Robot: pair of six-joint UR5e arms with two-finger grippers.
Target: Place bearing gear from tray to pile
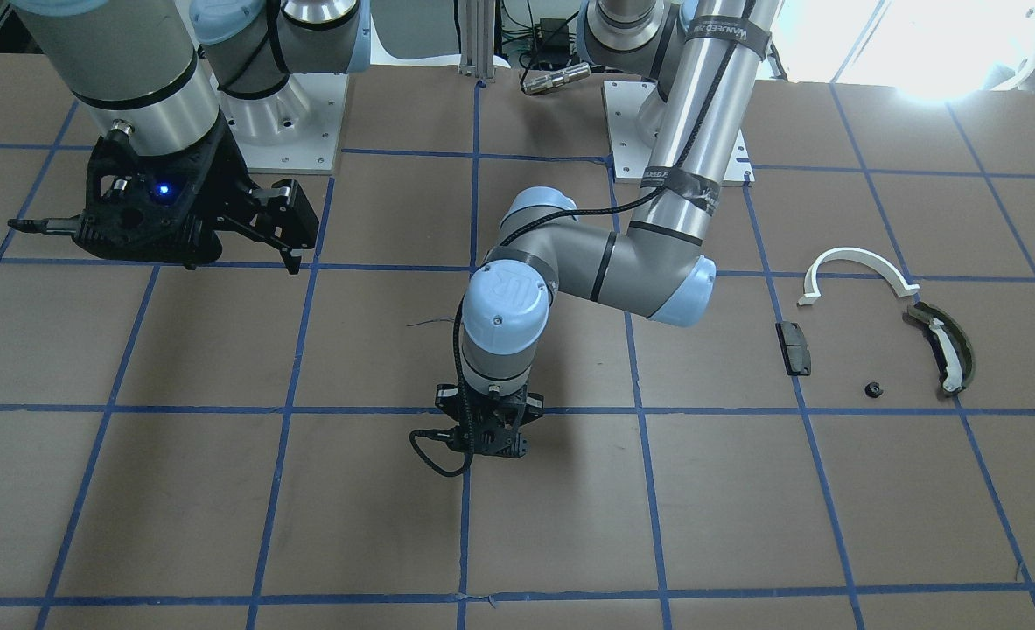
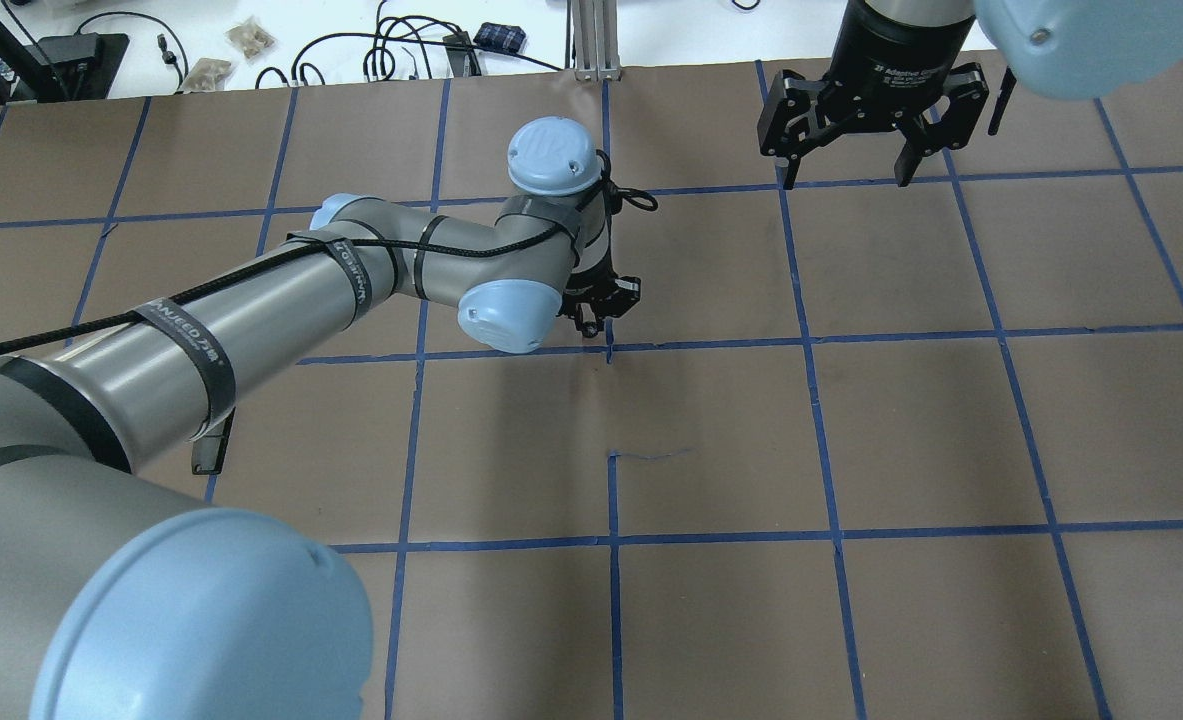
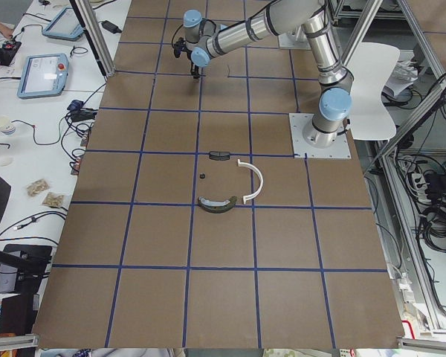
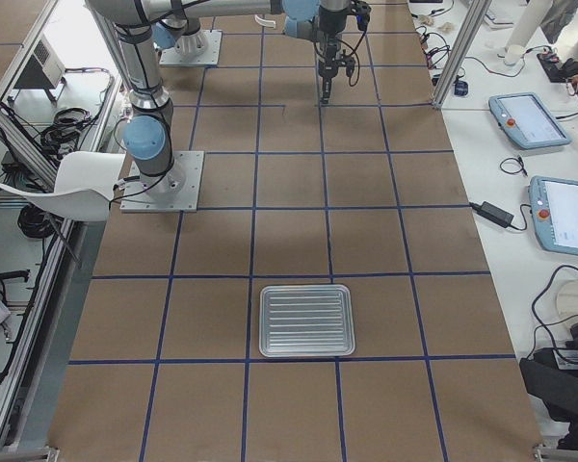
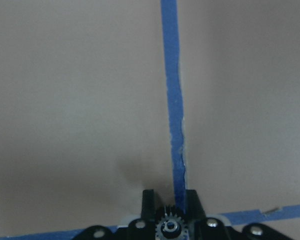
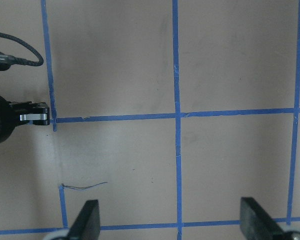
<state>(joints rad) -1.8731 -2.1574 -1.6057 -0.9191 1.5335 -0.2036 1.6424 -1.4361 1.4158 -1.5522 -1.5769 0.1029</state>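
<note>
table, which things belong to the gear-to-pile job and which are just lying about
Job: small grey toothed metal gear in the left end effector; ribbed silver metal tray; pile pieces: white half-ring arc, dark olive curved piece, black rectangular block.
Lying about: idle open right end effector; blue-framed handheld screens.

gear (image 5: 169, 227) between left jaws | pile (image 1: 950, 346) well left (tray (image 4: 306, 320) far right)
</note>
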